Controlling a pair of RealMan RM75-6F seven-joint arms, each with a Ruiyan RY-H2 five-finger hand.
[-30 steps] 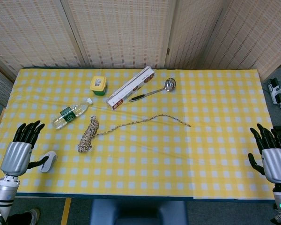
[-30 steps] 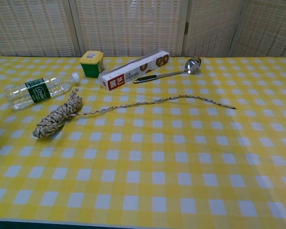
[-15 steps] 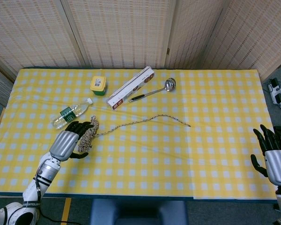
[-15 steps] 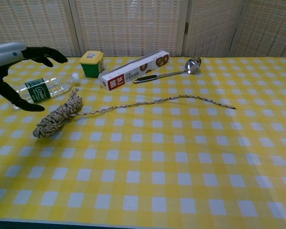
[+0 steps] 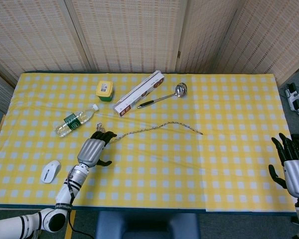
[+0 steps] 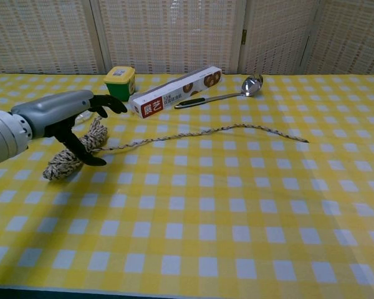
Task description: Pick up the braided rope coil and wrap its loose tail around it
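Left hand point(image 6: 65, 118) is over the rope coil point(image 6: 71, 156), fingers spread and arched, thumb low beside the coil, not gripping it as far as the chest view shows. The coil lies on the yellow checked desk point(image 5: 189, 164), its loose tail point(image 6: 224, 131) trailing out toward the middle. Right hand point(image 5: 291, 167) hangs off the desk's right edge, fingers apart, holding nothing.

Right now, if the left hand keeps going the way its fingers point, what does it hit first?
Probably the cling-film box. The left hand sits over the rope coil, open, fingers aimed away toward the table's far side. The yellow-lidded tub lies just left of that line; depth is unclear.
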